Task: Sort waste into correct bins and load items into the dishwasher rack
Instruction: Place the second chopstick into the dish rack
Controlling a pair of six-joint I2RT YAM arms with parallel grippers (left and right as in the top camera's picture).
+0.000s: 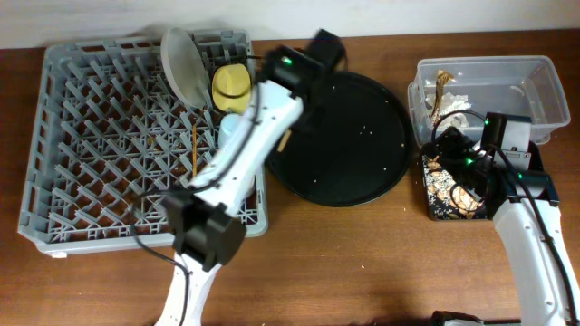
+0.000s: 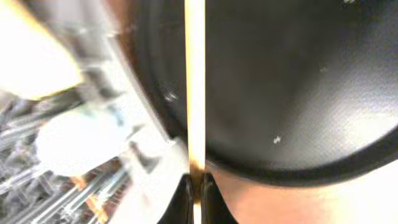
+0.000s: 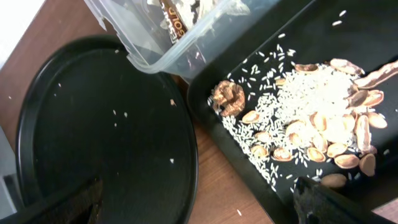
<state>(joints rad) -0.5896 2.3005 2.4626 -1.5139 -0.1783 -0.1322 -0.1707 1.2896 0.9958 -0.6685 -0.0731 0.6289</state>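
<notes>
At the bottom edge of the left wrist view, the left claw (image 2: 196, 191) is clenched on a wooden chopstick (image 2: 194, 81). The stick runs straight up the frame across the rim of the round black tray (image 2: 298, 93), and the dishwasher rack (image 2: 140, 149) with the light blue cup (image 2: 71, 140) sits to its left. The right claw (image 3: 199, 196) is released, spread wide over the near corner of the black rectangular tray (image 3: 367, 37), where the food leftovers (image 3: 317, 112) lie. Beyond, at the top of the frame, stands the clear tub (image 3: 155, 50).
</notes>
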